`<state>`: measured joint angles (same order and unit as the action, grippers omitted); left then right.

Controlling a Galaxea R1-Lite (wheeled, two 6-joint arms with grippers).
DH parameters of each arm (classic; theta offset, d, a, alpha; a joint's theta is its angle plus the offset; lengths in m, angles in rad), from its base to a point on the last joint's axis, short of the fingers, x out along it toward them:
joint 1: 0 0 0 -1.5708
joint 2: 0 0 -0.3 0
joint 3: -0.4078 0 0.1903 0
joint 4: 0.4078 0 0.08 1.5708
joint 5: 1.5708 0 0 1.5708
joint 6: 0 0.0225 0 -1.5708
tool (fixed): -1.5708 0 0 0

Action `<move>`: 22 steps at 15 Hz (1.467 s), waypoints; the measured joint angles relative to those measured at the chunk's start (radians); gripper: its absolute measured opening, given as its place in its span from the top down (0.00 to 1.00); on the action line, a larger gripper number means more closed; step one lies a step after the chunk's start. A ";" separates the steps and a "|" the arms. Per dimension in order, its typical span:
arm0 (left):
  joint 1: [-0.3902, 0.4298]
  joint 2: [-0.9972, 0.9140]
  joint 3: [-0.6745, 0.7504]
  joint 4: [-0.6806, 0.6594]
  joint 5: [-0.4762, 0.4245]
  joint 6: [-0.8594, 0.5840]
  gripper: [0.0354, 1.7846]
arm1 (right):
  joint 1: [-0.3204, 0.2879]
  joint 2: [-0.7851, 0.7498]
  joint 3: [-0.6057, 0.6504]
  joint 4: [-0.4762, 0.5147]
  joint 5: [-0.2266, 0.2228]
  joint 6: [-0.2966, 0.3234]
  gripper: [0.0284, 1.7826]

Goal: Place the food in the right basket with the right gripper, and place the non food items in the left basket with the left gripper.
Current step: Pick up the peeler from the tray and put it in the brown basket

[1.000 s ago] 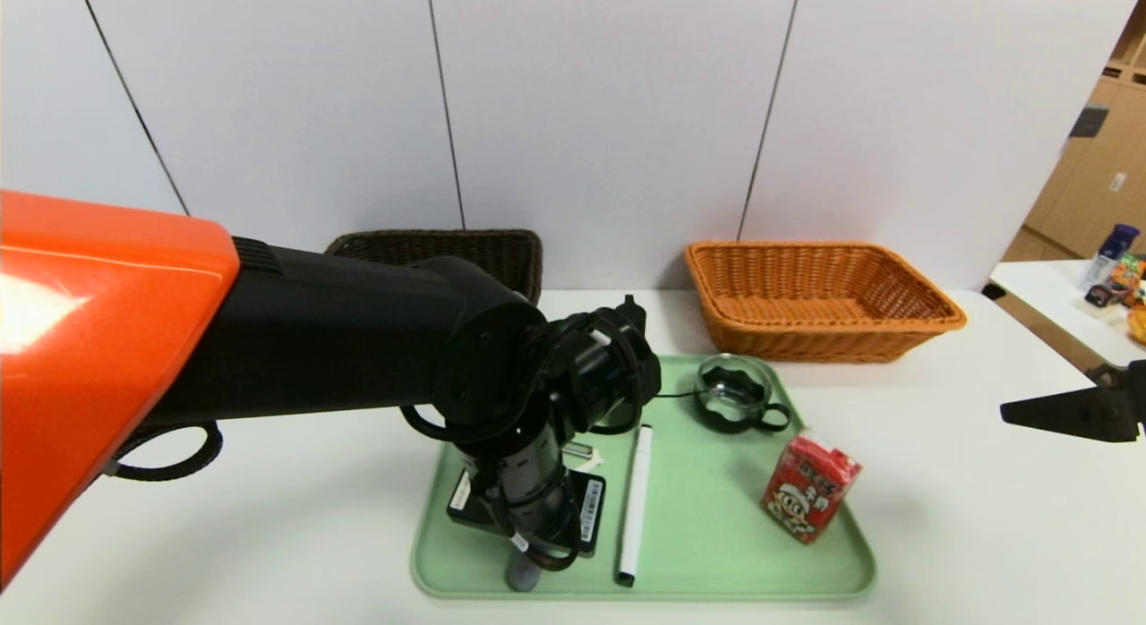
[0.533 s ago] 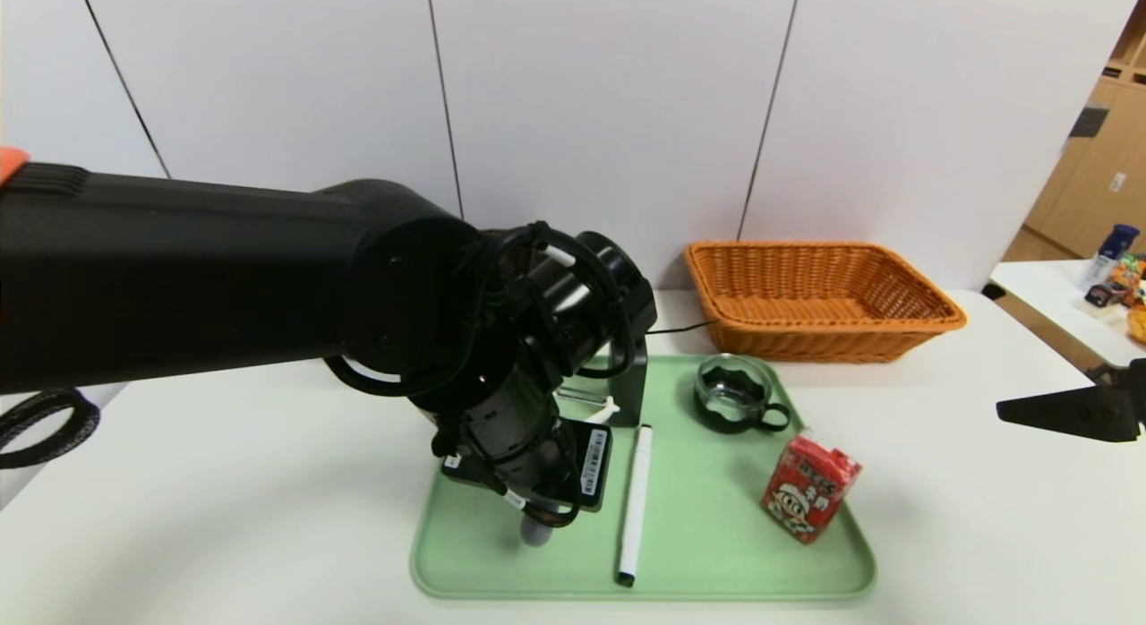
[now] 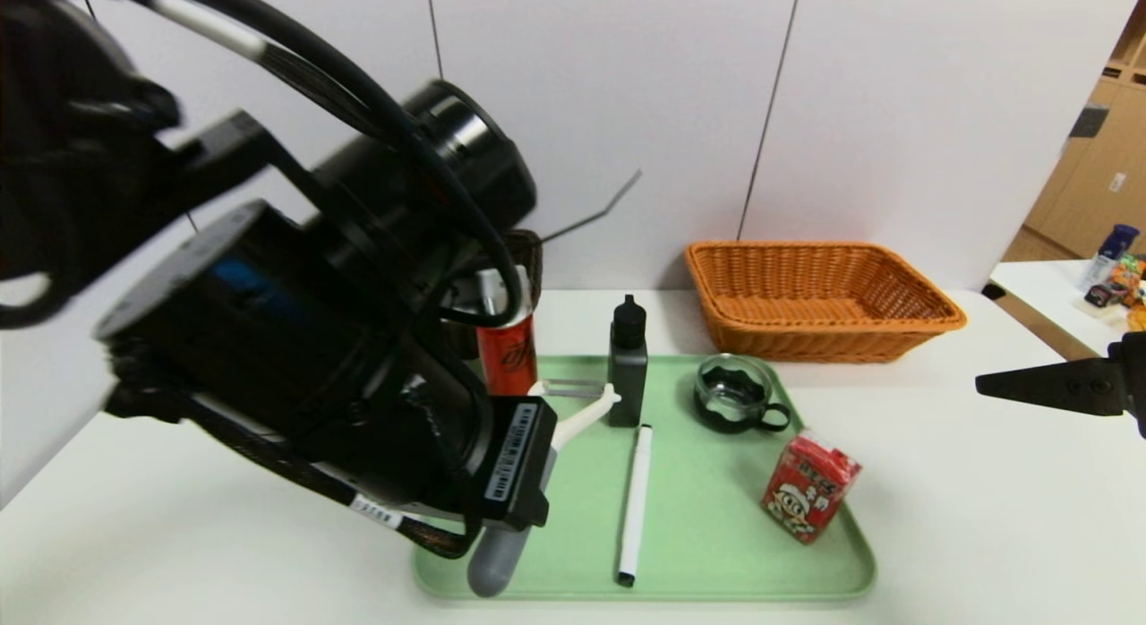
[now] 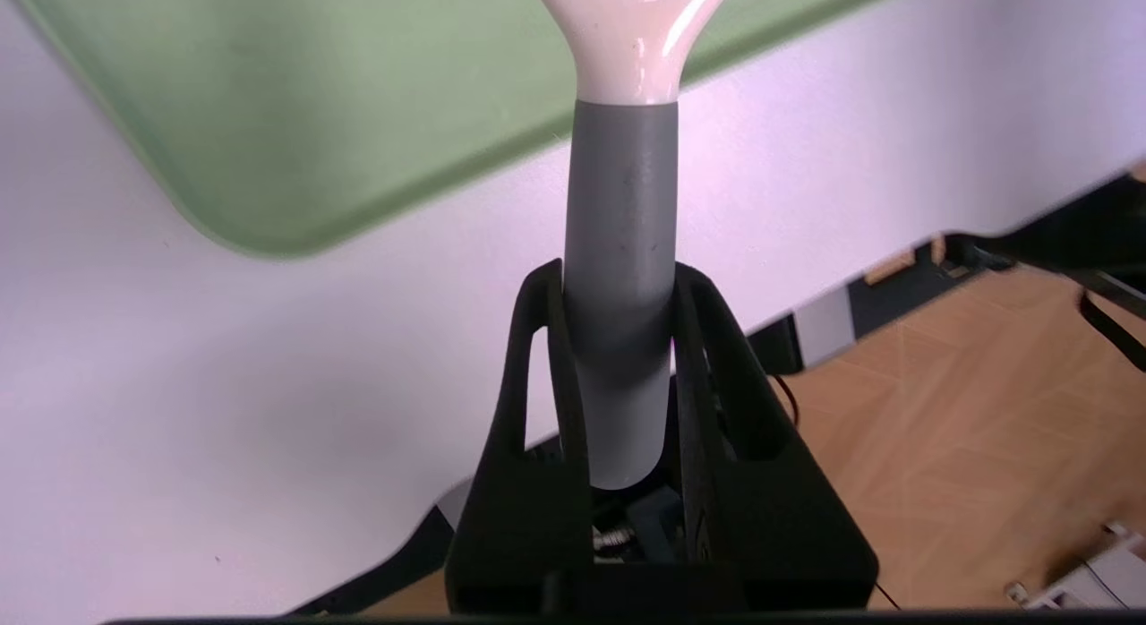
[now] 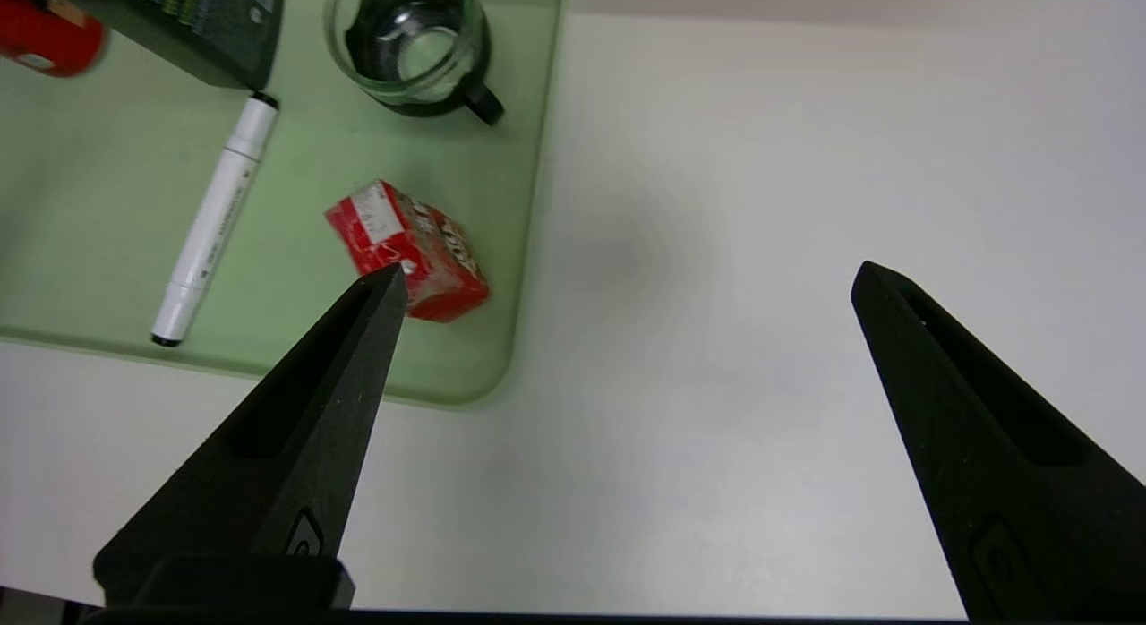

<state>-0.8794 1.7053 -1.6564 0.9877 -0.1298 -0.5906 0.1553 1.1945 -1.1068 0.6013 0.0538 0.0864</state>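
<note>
**Peeler lifted clear of the tray**

White tabletop (image 3: 940, 517) and pale wall panels frame a green tray (image 3: 716, 571) at the centre. Clamped tight on the grey handle of the white Y-peeler (image 4: 620, 249), the left gripper (image 4: 618, 285) holds the tool in the air above the tray's near left corner, its forked head pointing toward the black bottle (image 3: 628, 365). That bottle stands upright at the far side of the tray, with the red can (image 3: 507, 356) just to its left, partly hidden behind the arm. A white marker (image 3: 636, 504) lies lengthwise on the tray just near of the bottle, black tip toward the near edge. To the right of the bottle sits the glass cup (image 3: 734, 394) in its black holder, and nearer, at the tray's right side, the small red carton (image 3: 810, 486) stands tilted. The left basket (image 3: 534, 258), dark brown, shows only as a sliver behind the left arm at the far edge of the table. The right basket (image 3: 819, 298), orange wicker, sits beyond the tray's far right corner. The right gripper (image 5: 627, 276) hovers over bare table to the right of the tray, jaws spread wide and holding nothing.
</note>
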 joint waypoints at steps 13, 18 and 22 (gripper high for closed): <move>0.543 -0.079 -0.120 -0.361 0.098 0.045 0.85 | 0.002 0.018 -0.080 -0.110 0.166 0.124 0.04; 0.655 0.173 -0.241 -0.419 0.100 0.045 0.85 | 0.002 0.001 -0.071 -0.114 0.179 0.126 0.04; 0.682 0.329 -0.297 -0.435 0.104 0.052 0.85 | 0.001 -0.024 -0.052 -0.115 0.191 0.126 0.04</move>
<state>-0.1977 2.0340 -1.9532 0.5528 -0.0257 -0.5387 0.1566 1.1709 -1.1587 0.4864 0.2453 0.2121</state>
